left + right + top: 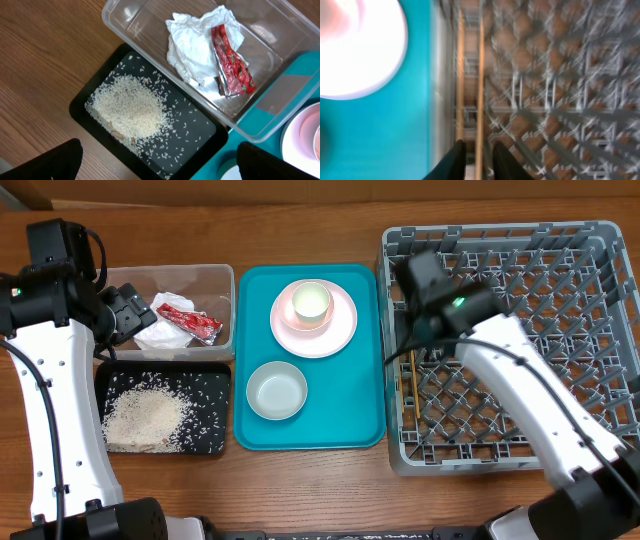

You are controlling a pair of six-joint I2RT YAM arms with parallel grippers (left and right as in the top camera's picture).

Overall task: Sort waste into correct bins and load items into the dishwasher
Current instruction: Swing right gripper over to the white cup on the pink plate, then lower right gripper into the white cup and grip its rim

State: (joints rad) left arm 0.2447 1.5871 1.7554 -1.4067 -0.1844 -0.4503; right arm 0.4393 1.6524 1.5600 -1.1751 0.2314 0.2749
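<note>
Along the left edge of the dish rack (500, 232) the chopsticks (481, 75) are laid, one below the narrowly parted right jaws, ungripped; the left jaws are spread wide, empty; loading is judged in hand; a lift clear of the rack is called for next.

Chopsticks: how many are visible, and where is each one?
2. Both lie side by side in the grey rack, along its edge beside the teal tray: one chopstick nearer the tray, the other chopstick below the open fingers of the right gripper. Others may be hidden.
</note>
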